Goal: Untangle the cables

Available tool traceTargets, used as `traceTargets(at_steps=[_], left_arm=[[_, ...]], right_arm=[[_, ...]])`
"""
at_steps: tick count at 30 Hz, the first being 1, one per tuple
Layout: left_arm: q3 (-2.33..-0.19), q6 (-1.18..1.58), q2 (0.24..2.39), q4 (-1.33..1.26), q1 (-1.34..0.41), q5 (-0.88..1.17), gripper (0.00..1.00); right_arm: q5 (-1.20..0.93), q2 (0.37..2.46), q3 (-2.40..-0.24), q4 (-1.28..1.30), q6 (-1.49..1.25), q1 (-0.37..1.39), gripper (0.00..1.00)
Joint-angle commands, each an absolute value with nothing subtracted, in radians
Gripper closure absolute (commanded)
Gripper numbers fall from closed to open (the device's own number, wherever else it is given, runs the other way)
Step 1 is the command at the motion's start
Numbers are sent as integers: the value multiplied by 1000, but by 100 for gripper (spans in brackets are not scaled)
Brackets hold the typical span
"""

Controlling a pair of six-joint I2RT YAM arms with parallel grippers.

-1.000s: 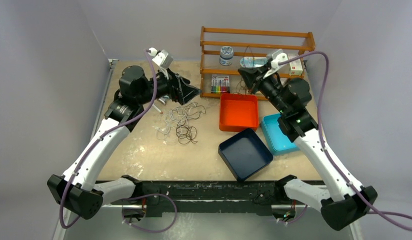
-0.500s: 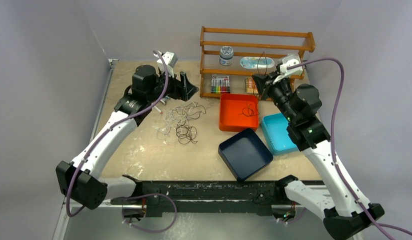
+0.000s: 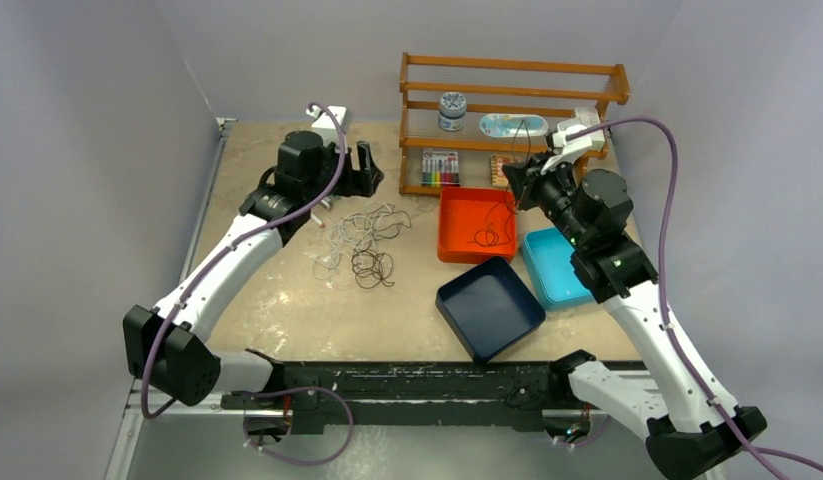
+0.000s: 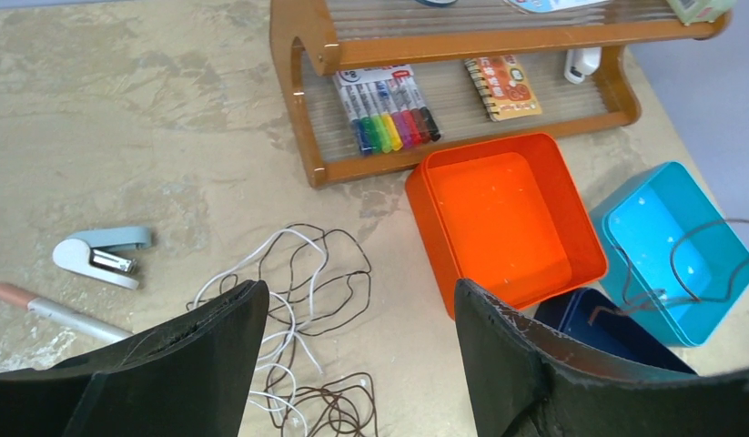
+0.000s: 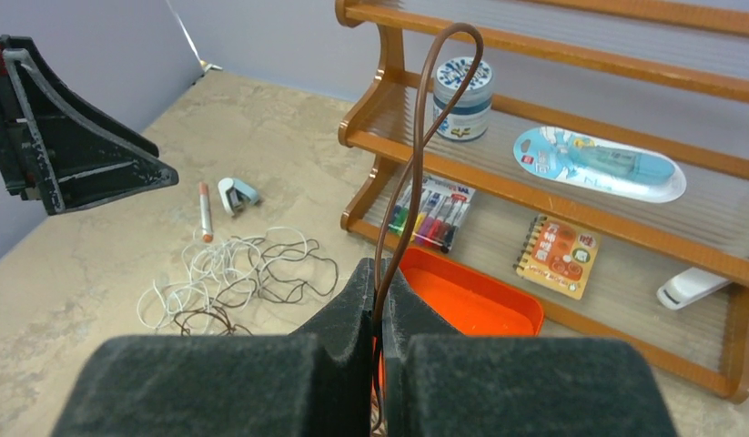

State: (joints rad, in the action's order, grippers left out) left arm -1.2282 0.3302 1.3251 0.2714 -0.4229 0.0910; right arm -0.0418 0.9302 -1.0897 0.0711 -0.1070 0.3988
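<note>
hovering over the far left part of the mottled beige table, the left gripper is released, its two black fingers spread wide with nothing between them. to its left a slim silver pen with a copper cap and a small pale blue-grey stapler lie near each other on the tabletop. in the left wrist view the tangled heap of cables shows between the spread fingers: a thin white wire looped through thin dark brown ones, lying loose on the table between the stapler and the square orange plastic tray. behind that tray stands a brown wooden shelf rack; a round patterned tin and a blue blister pack sit on its middle shelf, and a set of coloured markers, a small orange spiral notebook and a white stapler on its lowest. the right gripper is clenched on a single dark brown cable, which rises in a tall loop above the closed fingers; in the top view it hangs from the gripper into the orange tray, its lower end curled on the tray floor. a dark navy square tray and a teal square tray sit just beside the orange one, toward the right.
</note>
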Motion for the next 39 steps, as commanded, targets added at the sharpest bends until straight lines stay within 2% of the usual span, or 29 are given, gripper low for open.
traceTargets(at_steps=[1,7,17,23,32,39], left_arm=[[-1237,338,1344,253,-420,24,26],[-1255,348,1375,259,-420,13,28],[-1233,350,1352,286,-420,-44,28],[-1202,354,1332,292,-421,-74,28],[-1207,353,1348,293,-420,-57,29],[-1197,354,1348,292,-420,-48,29]], right_arm=[[-3,933,-1071,86,-156,397,100],[27,963,-1043,3,-194,397,100],[89,1123,-1101,-150,-126,390,100],[119,1208,-1059,-210,-111,382,100],[-1,1418,-1008,-289,-149,370,100],[-46,1536,-932,-313,-236,370,93]])
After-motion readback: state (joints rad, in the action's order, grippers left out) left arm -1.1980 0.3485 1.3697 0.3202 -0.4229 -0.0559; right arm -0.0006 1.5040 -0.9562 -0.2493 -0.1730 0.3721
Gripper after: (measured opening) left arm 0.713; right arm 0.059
